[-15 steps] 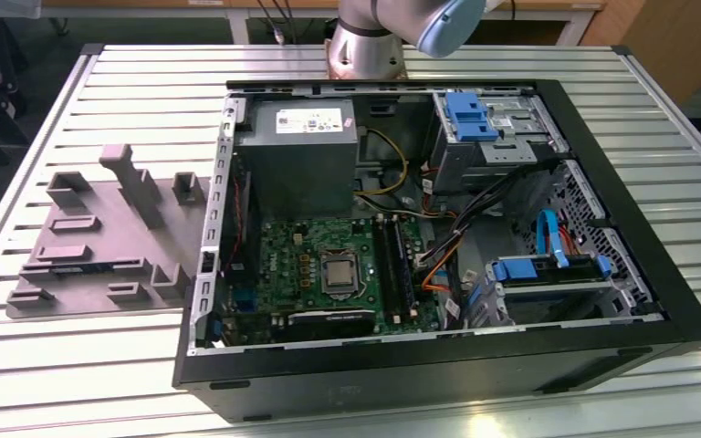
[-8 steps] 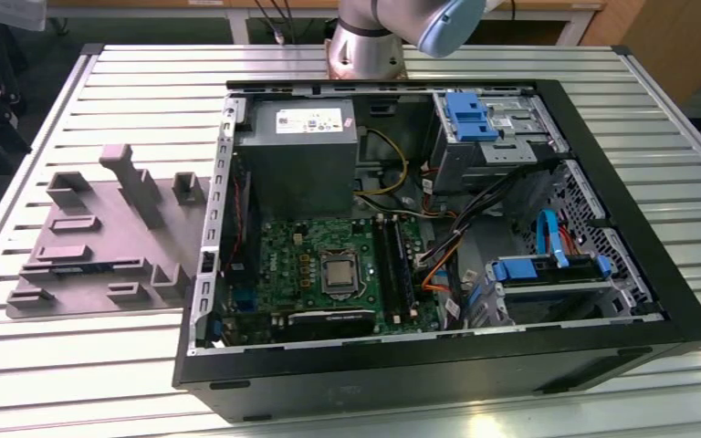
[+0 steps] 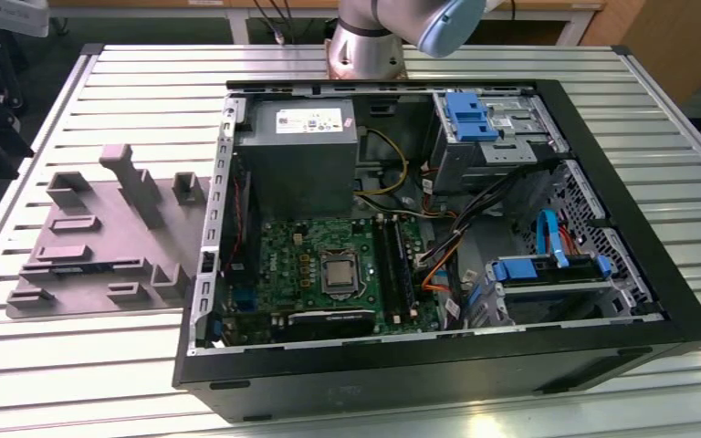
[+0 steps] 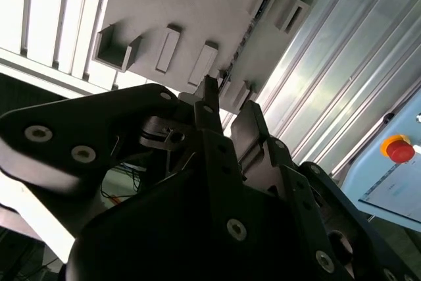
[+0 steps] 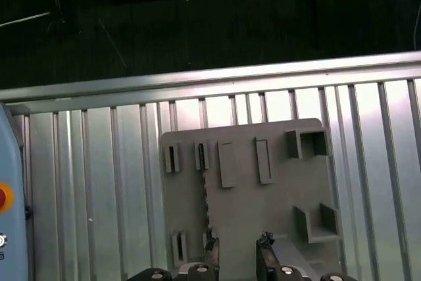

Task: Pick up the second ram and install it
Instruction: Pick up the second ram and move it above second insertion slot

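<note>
Hovers over the grey tray (image 3: 120,246) with the gripper (image 4: 230,115) part open and holding nothing, above the second ram (image 3: 88,268) standing on edge in a tray slot: likely light, stiff and fragile, best pinched across its flat faces at mid-length.

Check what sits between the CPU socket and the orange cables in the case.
In the exterior view, the long black memory slots lie between the CPU socket and the orange cables, running alongside the socket.

Cut off by exterior view's edge: arm (image 3: 369,41). Partly hidden behind end effector (image 4: 228,103) in second wrist view: tray (image 4: 217,11).
</note>
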Robot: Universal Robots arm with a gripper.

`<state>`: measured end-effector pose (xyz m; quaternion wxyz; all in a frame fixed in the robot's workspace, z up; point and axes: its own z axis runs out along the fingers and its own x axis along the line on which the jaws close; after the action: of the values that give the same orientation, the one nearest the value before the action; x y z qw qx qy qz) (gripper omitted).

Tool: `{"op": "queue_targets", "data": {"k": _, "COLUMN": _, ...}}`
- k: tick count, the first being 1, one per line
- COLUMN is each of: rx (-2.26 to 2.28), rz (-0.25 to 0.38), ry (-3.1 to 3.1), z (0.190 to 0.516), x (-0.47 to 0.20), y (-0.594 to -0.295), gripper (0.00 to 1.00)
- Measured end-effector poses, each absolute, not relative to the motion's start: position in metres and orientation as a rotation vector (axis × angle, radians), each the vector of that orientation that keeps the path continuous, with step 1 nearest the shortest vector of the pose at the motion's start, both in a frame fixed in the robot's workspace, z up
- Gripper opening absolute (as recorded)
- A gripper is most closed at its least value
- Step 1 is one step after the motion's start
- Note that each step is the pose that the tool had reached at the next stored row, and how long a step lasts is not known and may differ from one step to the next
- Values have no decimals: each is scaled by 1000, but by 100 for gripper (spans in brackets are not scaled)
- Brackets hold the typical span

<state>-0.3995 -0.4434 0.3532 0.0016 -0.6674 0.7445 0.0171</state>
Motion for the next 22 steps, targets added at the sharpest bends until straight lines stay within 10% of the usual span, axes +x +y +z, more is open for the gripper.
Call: {"op": "queue_targets", "data": {"k": 22, "rx": -2131, "rz": 55, "ry": 2304, "z": 334, "x": -400, "y": -449, "gripper": 36}}
